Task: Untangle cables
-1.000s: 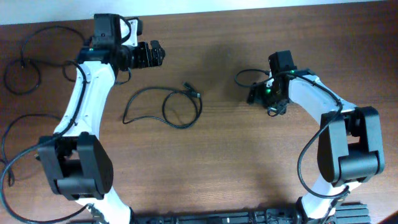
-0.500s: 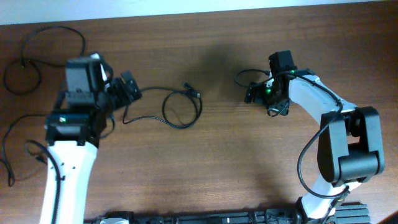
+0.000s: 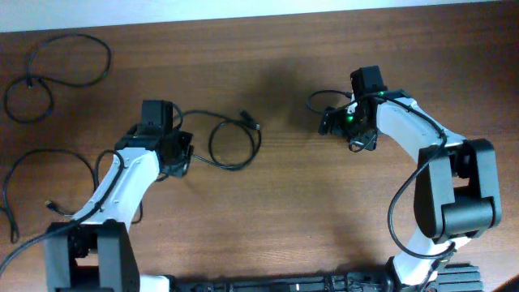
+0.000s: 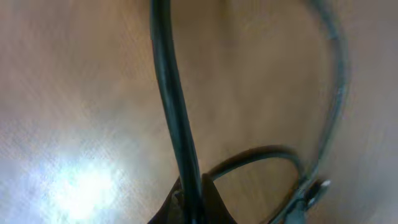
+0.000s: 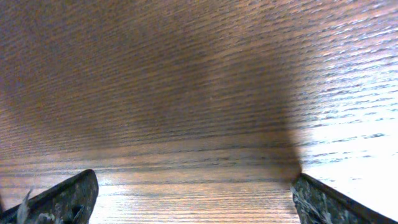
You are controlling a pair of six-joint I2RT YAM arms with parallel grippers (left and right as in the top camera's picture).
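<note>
Overhead, your left gripper sits at the left end of the looped cable at mid-table. The left wrist view shows its jaws pinched narrowly on that cord. Your right gripper gapes wide over bare table, right of the loop. A second cable and a third cable lie far left.

Black cables on reddish-brown wood-grain table; white-and-black arms.
</note>
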